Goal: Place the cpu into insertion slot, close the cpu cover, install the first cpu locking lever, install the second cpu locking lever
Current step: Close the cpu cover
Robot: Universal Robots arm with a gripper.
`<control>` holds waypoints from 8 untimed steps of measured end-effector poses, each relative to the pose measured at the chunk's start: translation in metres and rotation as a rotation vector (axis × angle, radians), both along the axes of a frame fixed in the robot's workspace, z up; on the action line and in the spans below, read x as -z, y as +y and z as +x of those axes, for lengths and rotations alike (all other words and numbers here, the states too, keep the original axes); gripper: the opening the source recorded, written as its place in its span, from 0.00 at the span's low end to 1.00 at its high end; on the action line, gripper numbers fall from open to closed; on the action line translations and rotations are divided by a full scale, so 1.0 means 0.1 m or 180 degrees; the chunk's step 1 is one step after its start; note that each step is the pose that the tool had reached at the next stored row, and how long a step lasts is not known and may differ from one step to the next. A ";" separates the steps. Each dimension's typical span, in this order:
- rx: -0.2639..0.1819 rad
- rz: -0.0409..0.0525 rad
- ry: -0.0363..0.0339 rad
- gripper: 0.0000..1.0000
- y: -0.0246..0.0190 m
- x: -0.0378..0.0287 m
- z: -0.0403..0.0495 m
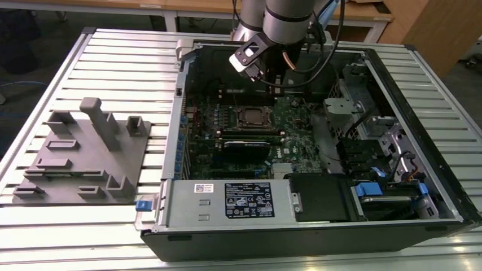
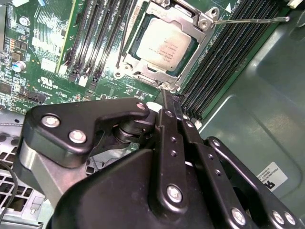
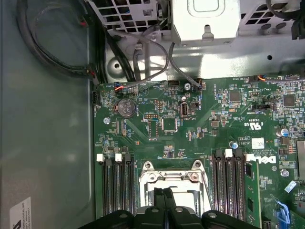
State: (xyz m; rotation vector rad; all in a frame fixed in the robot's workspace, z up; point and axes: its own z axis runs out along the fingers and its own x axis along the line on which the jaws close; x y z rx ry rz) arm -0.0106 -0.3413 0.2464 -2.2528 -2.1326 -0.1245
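The cpu [image 2: 162, 45] lies flat in the insertion slot [image 1: 252, 117] on the green motherboard, silvery top up. The cpu cover [image 2: 202, 23] is down around the chip as a silvery frame. One thin locking lever [image 2: 248, 20] sticks out sideways from a corner of the socket, and a second wire lever [image 2: 122, 40] runs along another side. My gripper [image 2: 165, 93] is shut with nothing between its fingers. Its tips hover at the socket's edge in both wrist views, over the cover [image 3: 171, 172]. In the exterior view the gripper [image 1: 260, 74] hangs above the back of the open case.
Black memory slots [image 2: 95, 33] flank the socket on both sides. The case's grey wall [image 2: 257, 119] and drive cage [image 3: 205, 21] with loose cables [image 3: 143, 57] stand close by. A grey fixture block [image 1: 83, 152] sits on the slatted table to the exterior view's left.
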 end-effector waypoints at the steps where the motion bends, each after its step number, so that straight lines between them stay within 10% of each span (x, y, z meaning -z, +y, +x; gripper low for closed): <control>1: 0.0000 0.0000 0.0000 0.10 0.000 0.000 0.000; 8: 0.0000 0.0000 0.0000 0.10 0.000 0.003 -0.025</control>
